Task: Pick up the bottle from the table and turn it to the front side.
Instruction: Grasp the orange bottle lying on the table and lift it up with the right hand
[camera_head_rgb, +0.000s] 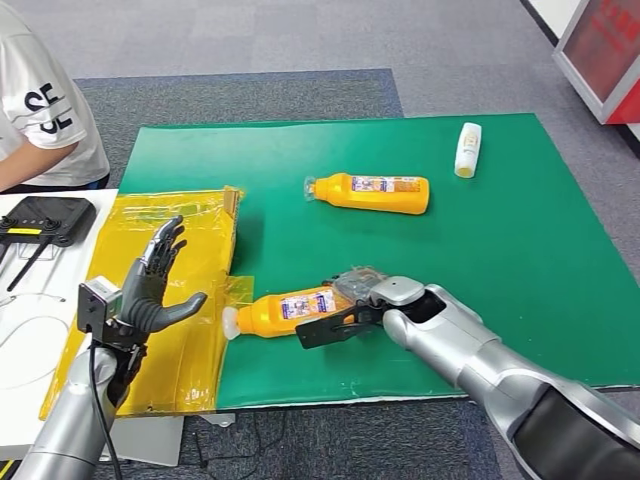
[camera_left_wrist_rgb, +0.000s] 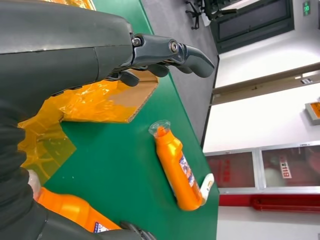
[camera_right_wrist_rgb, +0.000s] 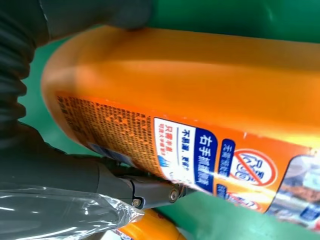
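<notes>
- The mat (camera_head_rgb: 528, 260) on the table was plain green.
- The near bottle (camera_head_rgb: 290, 310) was orange, with a white cap and a label printed in white, blue and red.
- The far bottle (camera_head_rgb: 373, 193) was the same orange, its cap clear, its label showing white and blue.
- The small bottle (camera_head_rgb: 468, 150) was white with a yellow end.
- The flattened cardboard (camera_head_rgb: 189, 250) was brown beneath glossy yellow tape.
- The right hand (camera_head_rgb: 340, 315) had black fingers and a silver back.
- The left hand (camera_head_rgb: 155, 285) was dark grey.
- The carpet (camera_head_rgb: 302, 40) was grey.
- The person's shirt (camera_head_rgb: 45, 110) was white with black letters.
</notes>
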